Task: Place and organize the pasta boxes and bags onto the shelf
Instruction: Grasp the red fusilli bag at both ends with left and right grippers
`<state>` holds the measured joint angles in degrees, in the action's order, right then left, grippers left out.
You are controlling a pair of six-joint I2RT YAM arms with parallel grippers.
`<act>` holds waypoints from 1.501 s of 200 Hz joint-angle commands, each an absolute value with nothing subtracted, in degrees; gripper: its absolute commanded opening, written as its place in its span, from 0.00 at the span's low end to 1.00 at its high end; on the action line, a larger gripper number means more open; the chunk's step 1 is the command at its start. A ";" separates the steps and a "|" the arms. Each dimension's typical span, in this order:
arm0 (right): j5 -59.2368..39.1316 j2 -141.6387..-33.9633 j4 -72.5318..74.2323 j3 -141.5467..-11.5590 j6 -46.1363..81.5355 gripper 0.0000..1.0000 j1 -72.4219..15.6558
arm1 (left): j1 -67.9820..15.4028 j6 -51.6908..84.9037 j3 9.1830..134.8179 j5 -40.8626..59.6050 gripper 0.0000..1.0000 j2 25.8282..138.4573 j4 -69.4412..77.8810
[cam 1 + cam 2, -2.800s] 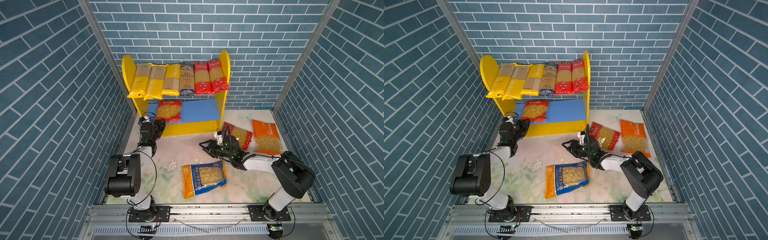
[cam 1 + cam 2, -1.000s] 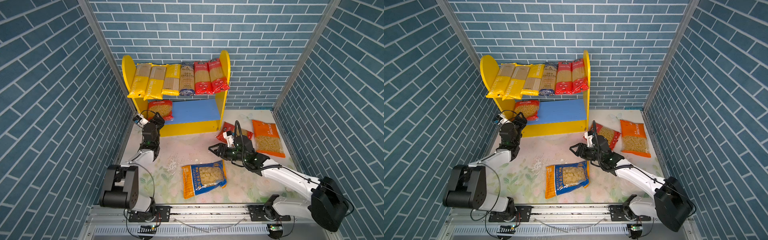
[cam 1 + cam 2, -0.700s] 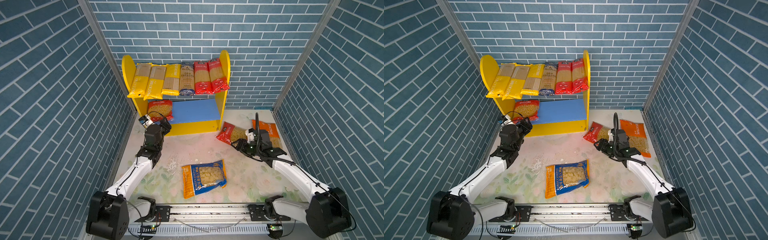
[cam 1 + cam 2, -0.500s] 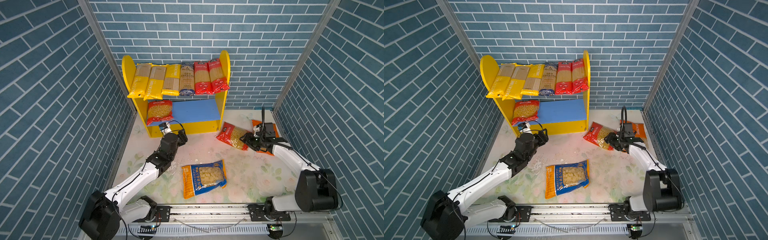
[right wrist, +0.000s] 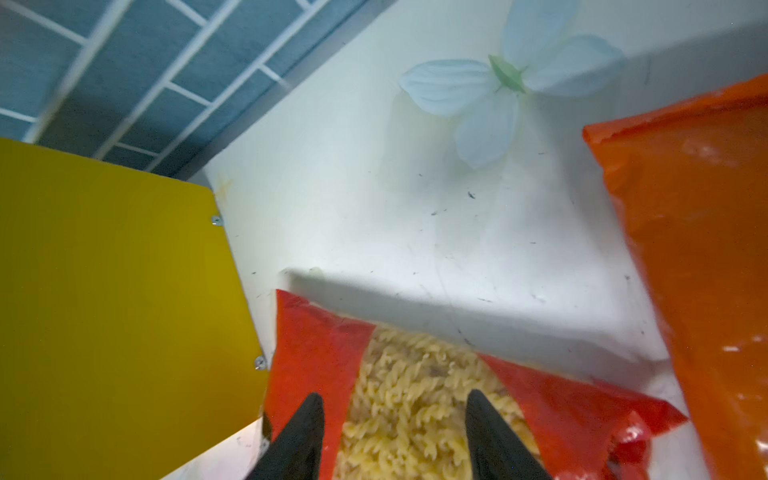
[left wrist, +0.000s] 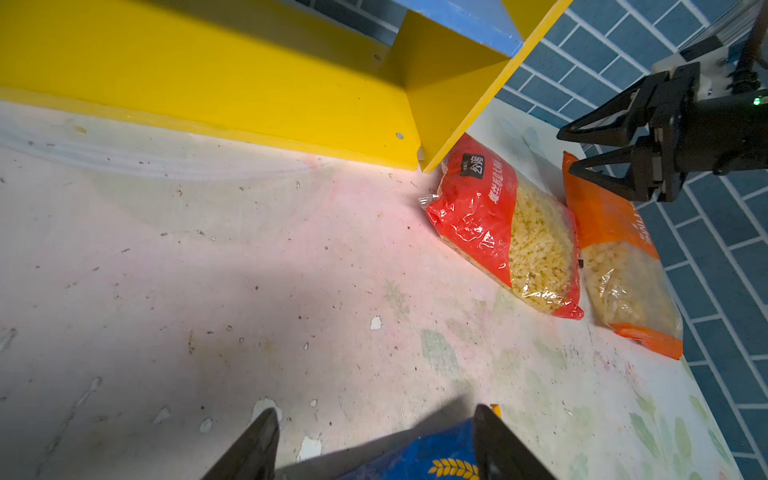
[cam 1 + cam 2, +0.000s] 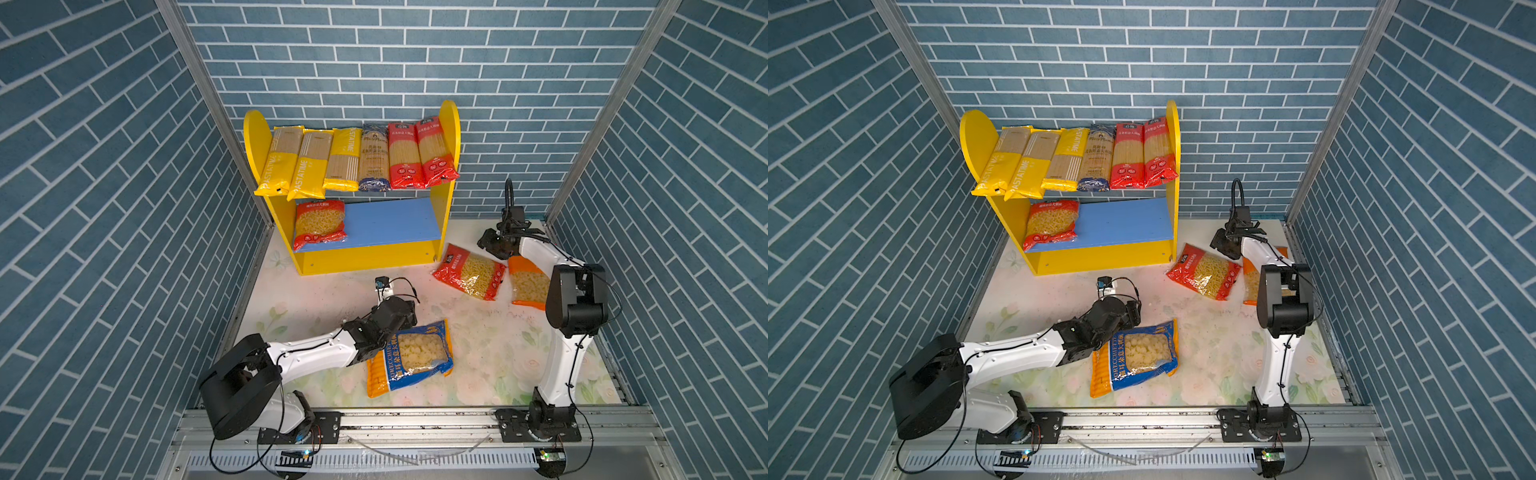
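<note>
Blue brick walls (image 7: 415,62) enclosed the floral worktop (image 7: 490,349). My left fingers (image 6: 258,449) stood wide apart, empty, over the blue-orange bag (image 7: 419,353); my right fingers (image 5: 301,436) gaped empty above the red bag (image 7: 469,272) beside the shelf (image 7: 365,257).

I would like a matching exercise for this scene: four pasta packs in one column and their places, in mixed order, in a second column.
Packs
1. blue bag
2. orange bag
3. dark blue pack
4. red floor bag

Places
A. on the shelf top
B. floor, beside the shelf's right panel
C. floor, one end under the left tool
D. floor, partly hidden by the right arm

Pairs: 1-C, 2-D, 3-A, 4-B
</note>
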<state>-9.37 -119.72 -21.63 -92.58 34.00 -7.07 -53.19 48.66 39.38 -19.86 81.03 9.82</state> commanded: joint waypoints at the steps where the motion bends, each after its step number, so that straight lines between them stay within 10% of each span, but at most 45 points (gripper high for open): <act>1: -10.14 -122.26 -25.66 -93.83 32.58 0.55 -7.03 | -53.52 49.55 39.81 -18.97 0.75 81.08 10.99; 112: -12.17 -97.24 -6.22 -53.36 49.39 0.53 -19.33 | -47.41 48.84 42.73 -10.54 0.76 87.84 16.47; 172: -23.75 -86.24 -13.17 -50.58 39.59 0.61 -13.97 | -36.57 43.09 48.82 13.44 0.82 95.64 18.82; 300: -33.49 -102.07 -2.26 -48.04 38.48 0.60 -12.54 | -37.07 46.47 61.66 23.02 0.73 115.32 16.34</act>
<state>-33.74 -97.71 -3.14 -47.09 38.59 -10.66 -36.34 44.49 60.53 20.93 112.40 15.29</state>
